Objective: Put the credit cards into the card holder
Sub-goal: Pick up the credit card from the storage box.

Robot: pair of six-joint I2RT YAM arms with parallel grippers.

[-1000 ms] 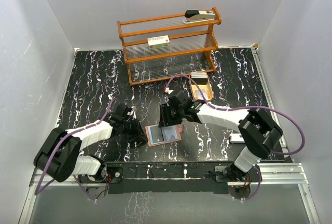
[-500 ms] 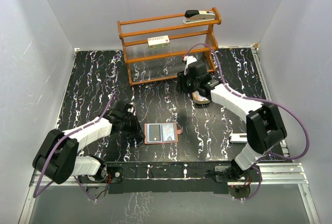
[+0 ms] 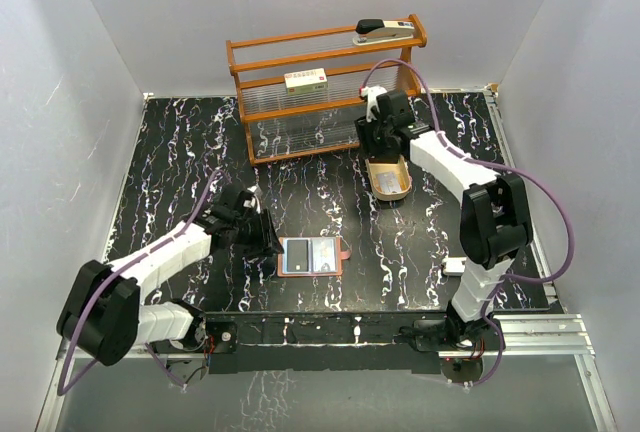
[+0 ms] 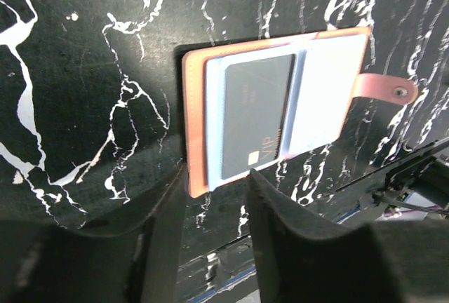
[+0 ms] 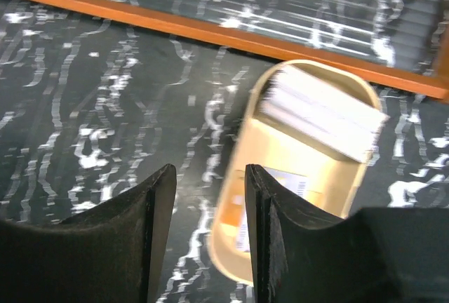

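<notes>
The card holder point(image 3: 312, 255) lies open and flat on the black table near the front, tab point(image 4: 386, 87) to the right. A dark card with a chip point(image 4: 256, 115) sits in its left pocket. My left gripper point(image 3: 268, 242) is open at the holder's left edge point(image 4: 217, 177), with one corner of the holder just past its tips and nothing held. More credit cards point(image 5: 326, 113) lie in the oval wooden tray point(image 5: 219, 250). My right gripper point(image 5: 208, 177) hangs open over the tray's point(image 3: 390, 200) left rim, by the rack point(image 3: 385, 142).
A wooden rack point(image 3: 320, 102) stands at the back, with a stapler point(image 3: 385, 30) on top and a cream box point(image 3: 306, 80) on a shelf. A small white object point(image 3: 458, 265) lies near the right arm's base. White walls close in the table.
My right arm has swung from the card holder back to the tray by the rack. My left gripper, shut at the holder's edge before, has opened. The holder has settled flat.
</notes>
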